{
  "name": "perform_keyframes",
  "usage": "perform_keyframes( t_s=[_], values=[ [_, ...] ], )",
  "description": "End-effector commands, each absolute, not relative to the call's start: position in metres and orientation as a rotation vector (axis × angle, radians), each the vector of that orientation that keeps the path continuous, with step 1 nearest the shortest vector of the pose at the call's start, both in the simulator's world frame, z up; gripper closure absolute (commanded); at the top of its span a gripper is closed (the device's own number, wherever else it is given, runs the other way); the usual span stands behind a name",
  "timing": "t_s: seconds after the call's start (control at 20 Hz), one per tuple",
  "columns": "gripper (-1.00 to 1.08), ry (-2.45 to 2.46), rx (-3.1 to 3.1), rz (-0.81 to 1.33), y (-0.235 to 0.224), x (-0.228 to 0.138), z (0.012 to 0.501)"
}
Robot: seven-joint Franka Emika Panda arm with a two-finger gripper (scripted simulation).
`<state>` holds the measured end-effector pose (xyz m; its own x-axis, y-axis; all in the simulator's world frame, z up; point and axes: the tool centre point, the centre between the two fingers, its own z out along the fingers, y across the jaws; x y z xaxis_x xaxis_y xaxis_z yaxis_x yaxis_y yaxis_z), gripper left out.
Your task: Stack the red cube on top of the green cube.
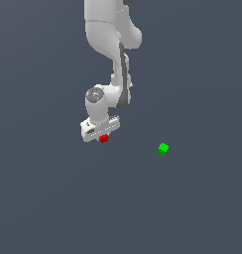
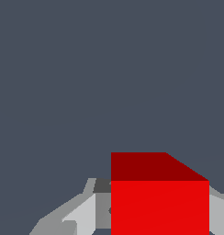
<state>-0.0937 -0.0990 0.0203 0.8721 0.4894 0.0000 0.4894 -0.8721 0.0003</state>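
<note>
Two cubes well apart. Pincer (image 1: 103,138) clenched on red cube (image 1: 103,138); grasp step apparently done. Next: carry it over green cube (image 1: 163,148), lower squarely, release.

A: What colour is the small plain-faced solid cube (image 1: 103,138) just under the glossy white robot gripper (image 1: 100,135)?

B: Bright red, its shaded face darker red. Well apart from that gripper sits a bright green solid cube (image 1: 163,148), also unpatterned.

A: And the flat floor (image 1: 53,198)?

B: Uniform slate blue-grey.
</note>
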Motion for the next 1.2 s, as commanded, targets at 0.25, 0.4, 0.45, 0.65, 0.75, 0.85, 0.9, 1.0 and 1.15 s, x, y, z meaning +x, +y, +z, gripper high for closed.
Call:
perform_keyframes(
  t_s=[0.25,0.4,0.45,0.65,0.75,0.85,0.9,1.0,1.15],
  values=[
    [1.08,0.794,3.039,0.0,-0.099,-0.094,0.021],
    [1.08,0.794,3.039,0.0,-0.099,-0.094,0.024],
    [1.08,0.794,3.039,0.0,-0.099,-0.094,0.027],
    [1.08,0.795,3.039,0.0,-0.099,-0.094,0.041],
    [1.08,0.795,3.039,0.0,-0.099,-0.095,0.051],
    [1.08,0.795,3.039,0.0,-0.099,-0.095,0.063],
    [1.08,0.795,3.039,0.0,-0.099,-0.095,0.07],
    [1.08,0.795,3.039,0.0,-0.099,-0.095,0.084],
    [1.08,0.796,3.039,0.0,-0.098,-0.095,0.1]
  ],
)
